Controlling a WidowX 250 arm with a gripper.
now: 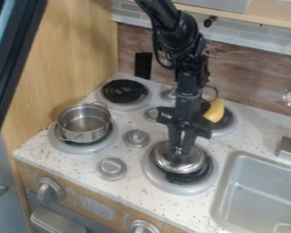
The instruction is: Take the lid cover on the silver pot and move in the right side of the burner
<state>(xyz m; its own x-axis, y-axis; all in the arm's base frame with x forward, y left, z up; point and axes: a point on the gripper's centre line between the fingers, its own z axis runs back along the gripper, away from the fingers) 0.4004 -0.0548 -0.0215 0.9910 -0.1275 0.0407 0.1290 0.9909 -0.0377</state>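
One white, dark-speckled toy-kitchen countertop spans the middle of the view, with a light wooden panel rising at its left. A black jointed robot arm enters from the top and hangs down over the counter. At the lower right is a grey rectangular sink.

Four round black-coil burners with grey rims are set into the counter: back left, front left, back right and front right. An open, shiny silver metal pot with side handles sits on the front-left one.

The round, domed silver metal lid is on the front-right burner, well apart from the pot. It lies directly beneath the black two-part claw, which points downward at the lid's centre, right at its small knob. Whether the claw is pinching that knob or spread around it, I cannot tell.

Beyond the claw, a curved yellow toy lies at the back-right burner, partly hidden by the arm. Smallest are the round grey knob-like pieces between and beside the burners.
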